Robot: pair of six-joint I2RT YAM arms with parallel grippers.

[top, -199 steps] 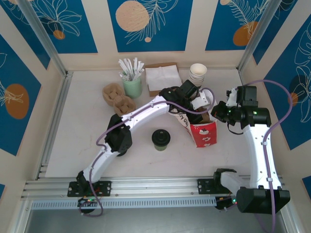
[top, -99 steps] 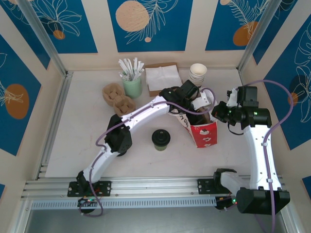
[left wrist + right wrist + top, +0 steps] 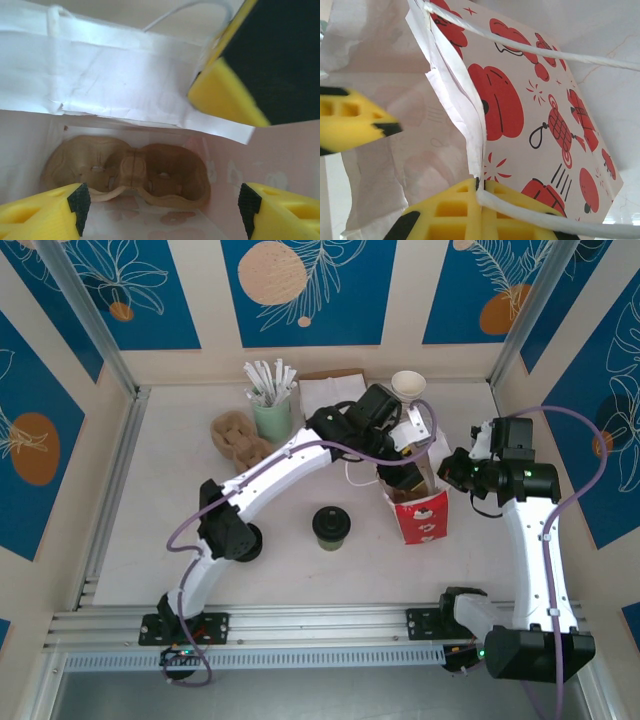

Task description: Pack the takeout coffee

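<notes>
The takeout coffee [image 3: 331,527], a short dark cup with a black lid, stands alone on the table left of the red-and-white bag [image 3: 420,512]. My left gripper [image 3: 405,472] hangs open over the bag's mouth. In the left wrist view the left gripper [image 3: 162,205] holds nothing, and a brown pulp cup carrier [image 3: 131,172] lies on the bag's bottom below it. My right gripper [image 3: 480,187] is shut on the bag's upper edge [image 3: 470,125] beside its white cord handle [image 3: 530,212], at the bag's right side [image 3: 452,472].
A second pulp carrier [image 3: 238,437], a green cup of wrapped sticks [image 3: 270,412], napkins [image 3: 328,398] and a stack of lidless cups [image 3: 407,388] stand at the back. The left arm [image 3: 285,465] spans the table's middle. Walls close in on both sides.
The left arm has swung up and back, lifting its gripper higher over the bag. The bag, which leaned left, now stands more upright. The right gripper keeps its hold.
</notes>
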